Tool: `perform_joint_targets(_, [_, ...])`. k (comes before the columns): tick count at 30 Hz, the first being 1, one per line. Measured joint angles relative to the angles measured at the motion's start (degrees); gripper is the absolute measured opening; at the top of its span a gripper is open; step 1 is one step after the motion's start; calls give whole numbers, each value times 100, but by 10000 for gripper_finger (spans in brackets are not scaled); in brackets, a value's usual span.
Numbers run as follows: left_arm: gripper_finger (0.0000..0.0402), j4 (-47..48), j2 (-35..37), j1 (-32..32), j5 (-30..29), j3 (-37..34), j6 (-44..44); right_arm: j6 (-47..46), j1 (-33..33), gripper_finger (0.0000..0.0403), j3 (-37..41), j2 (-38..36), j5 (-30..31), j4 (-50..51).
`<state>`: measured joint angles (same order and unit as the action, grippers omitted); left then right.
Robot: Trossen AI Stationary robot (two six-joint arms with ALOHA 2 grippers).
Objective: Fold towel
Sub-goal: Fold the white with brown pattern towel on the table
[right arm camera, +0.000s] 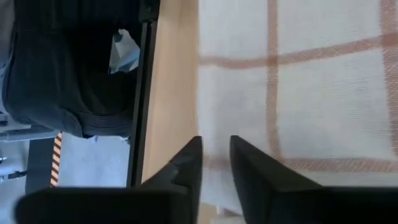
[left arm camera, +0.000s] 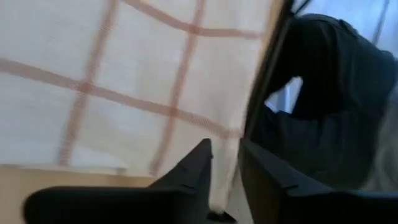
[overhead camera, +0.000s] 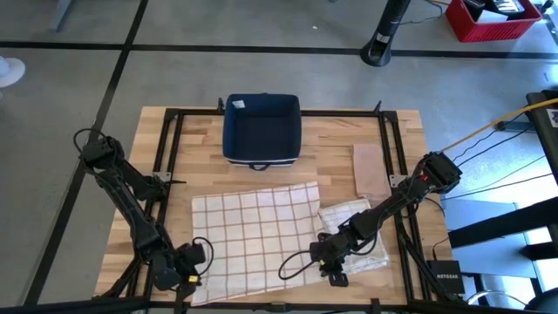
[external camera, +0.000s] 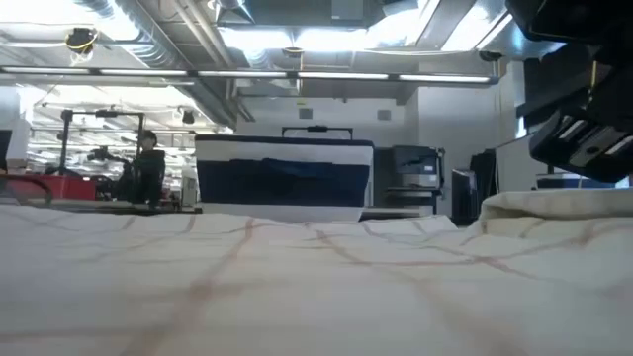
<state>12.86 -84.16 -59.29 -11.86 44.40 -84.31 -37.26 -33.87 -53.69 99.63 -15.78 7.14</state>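
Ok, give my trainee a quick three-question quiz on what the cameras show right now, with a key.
1. True or false: the checked towel lies spread flat on the table.
2. Which gripper is nearer the folded towels: A) left gripper, B) right gripper?
3. Fill in: the dark blue ___ sits beyond the spread towel.

Key:
1. True.
2. B.
3. Bin.
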Motion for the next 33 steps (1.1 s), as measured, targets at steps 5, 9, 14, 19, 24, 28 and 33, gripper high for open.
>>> perform_joint_targets(5, [124, -201, 7, 45, 773, 0, -90, -19, 57, 141, -1, 0, -525, 268])
perform_joint_targets(9, [139, -176, 70, 246, 1117, 0, 74, 2, 222, 166, -154, 0, -972, 505])
perform_joint_targets(14, [137, 294, 66, 580, -11, 0, 893, 823, 400, 171, -302, -4, -28, 192])
perform_joint_targets(19, [131, 1262, -289, 773, -856, 0, 1298, 1790, 391, 172, -181, 198, 2335, -342])
perform_joint_targets(24, [131, 1984, -810, 850, -573, 24, 1565, 1916, 475, 172, -175, 616, 2480, -398])
perform_joint_targets(28, [131, 2810, -931, 863, -377, 55, 1570, 1682, 466, 172, -177, 820, 2435, -440])
perform_joint_targets(33, [131, 3762, -727, 866, -288, 9, 1553, 1157, 469, 189, -217, 842, 2584, -450])
